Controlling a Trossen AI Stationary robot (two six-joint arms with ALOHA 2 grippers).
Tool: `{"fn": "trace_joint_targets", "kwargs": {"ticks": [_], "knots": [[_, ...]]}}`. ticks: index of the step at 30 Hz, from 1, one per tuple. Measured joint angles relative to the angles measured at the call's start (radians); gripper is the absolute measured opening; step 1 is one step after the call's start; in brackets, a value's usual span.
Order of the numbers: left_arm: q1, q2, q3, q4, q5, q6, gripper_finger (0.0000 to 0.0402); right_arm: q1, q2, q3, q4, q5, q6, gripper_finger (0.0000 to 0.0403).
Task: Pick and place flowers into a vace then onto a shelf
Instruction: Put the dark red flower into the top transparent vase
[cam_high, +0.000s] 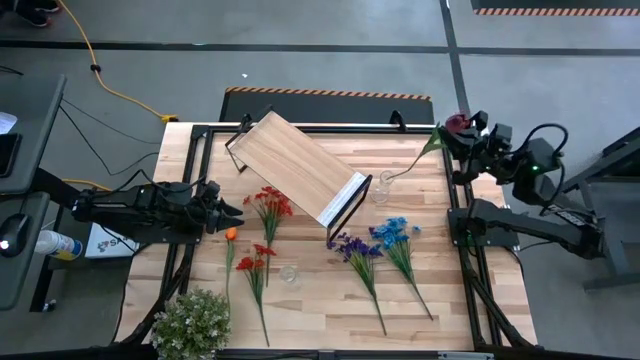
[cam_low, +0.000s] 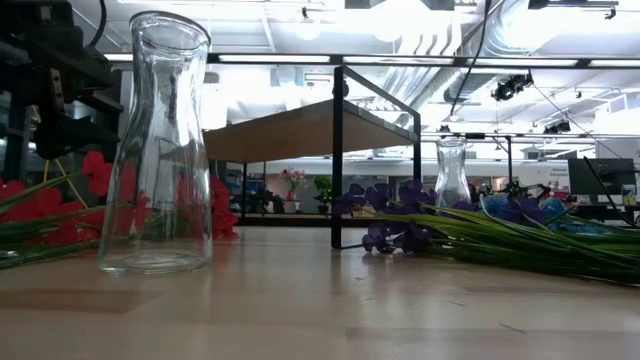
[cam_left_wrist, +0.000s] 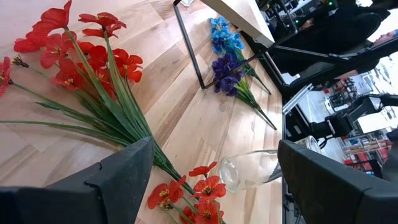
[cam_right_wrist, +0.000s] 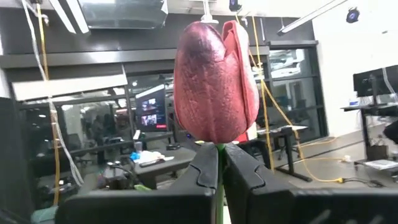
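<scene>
My right gripper is near the table's far right corner, shut on a dark red flower. The flower's green stem slants down to a small clear vase. My left gripper hovers open over the table's left part, between the red sprigs and an orange bloom. More red, purple and blue sprigs lie flat on the table. A second clear vase stands near the front. The shelf stands at an angle across the middle. My right gripper pinches the dark red flower's green stem between both fingers, just below the bloom. The bloom end is lifted clear, and the stem runs slanting down toward the small vase. I cannot tell whether its lower end is inside the vase.
A bushy pale green-white plant sits at the near left corner. In the low view the near vase stands upright in front of the shelf's black frame. Bare wood shows between the sprigs along the near edge.
</scene>
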Motion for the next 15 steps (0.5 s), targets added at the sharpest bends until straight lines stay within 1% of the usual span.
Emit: {"fn": "trace_joint_targets", "kwargs": {"ticks": [4,8,15], "knots": [[0.0,0.0,0.0,0.0,0.0,0.0,0.0376,0.0,-0.002,-0.029,-0.002,0.03,-0.029,0.0],[0.0,0.0,0.0,0.0,-0.004,0.0,0.0376,0.0,0.0,-0.03,-0.005,0.055,-0.07,0.0],[0.0,0.0,0.0,0.0,-0.007,0.0,0.0376,0.0,0.0,-0.029,-0.036,0.098,-0.091,0.0]]}}
